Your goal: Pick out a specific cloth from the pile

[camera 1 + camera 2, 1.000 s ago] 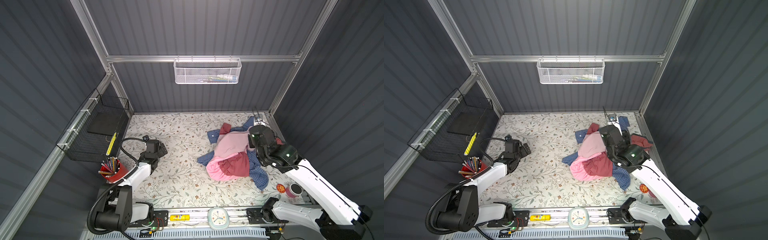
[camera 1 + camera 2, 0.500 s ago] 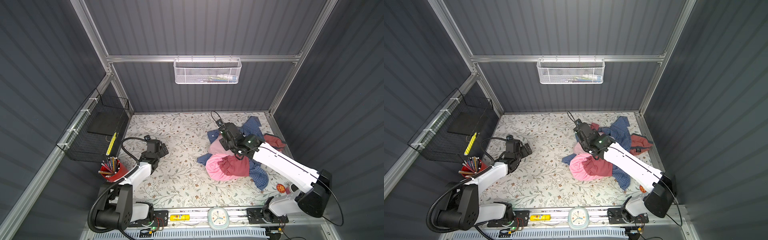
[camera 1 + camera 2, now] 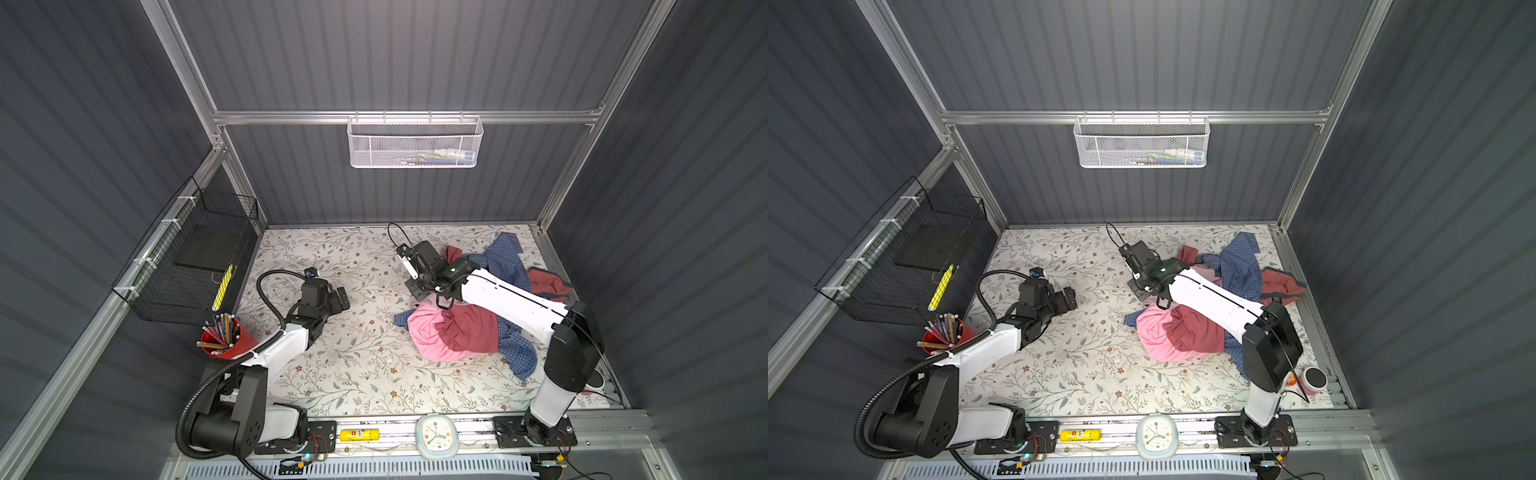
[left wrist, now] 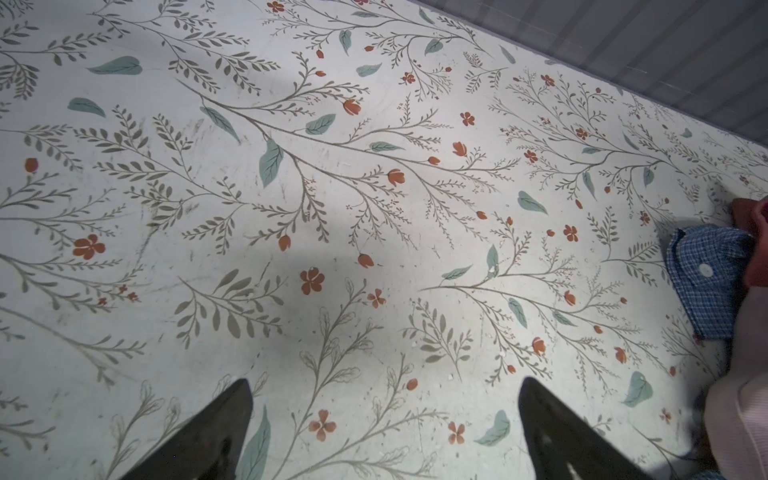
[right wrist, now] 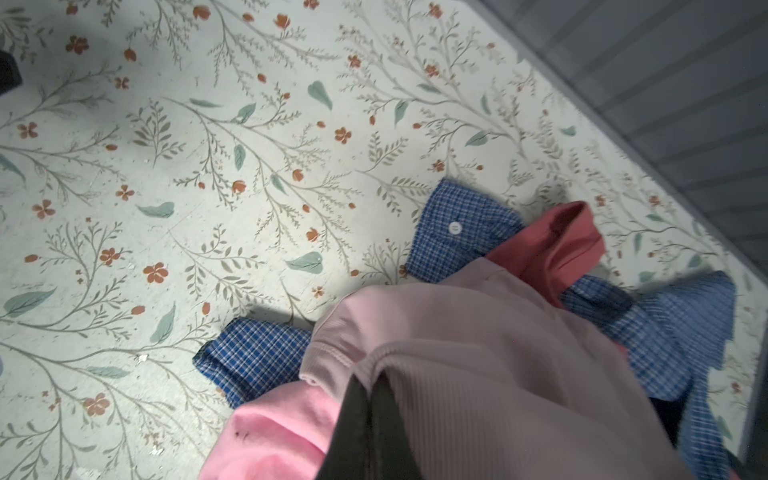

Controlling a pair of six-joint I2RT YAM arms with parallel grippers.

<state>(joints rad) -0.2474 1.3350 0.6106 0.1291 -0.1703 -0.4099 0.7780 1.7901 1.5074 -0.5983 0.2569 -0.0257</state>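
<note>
The cloth (image 5: 478,353), pale dusty pink and ribbed, sits on top of the pile (image 3: 457,332). It lies over the blue-checked shirt (image 5: 461,232), with the bright pink cloth (image 5: 274,432) and a red garment (image 5: 552,249) just beside it. The right tool (image 5: 368,399) is pinched tight on a fold of it, so the grasp looks made and the pull-out is in hand. Next it probably needs letting go. The left tool (image 4: 384,386) gapes wide over bare counter (image 3: 353,365), well apart.
</note>
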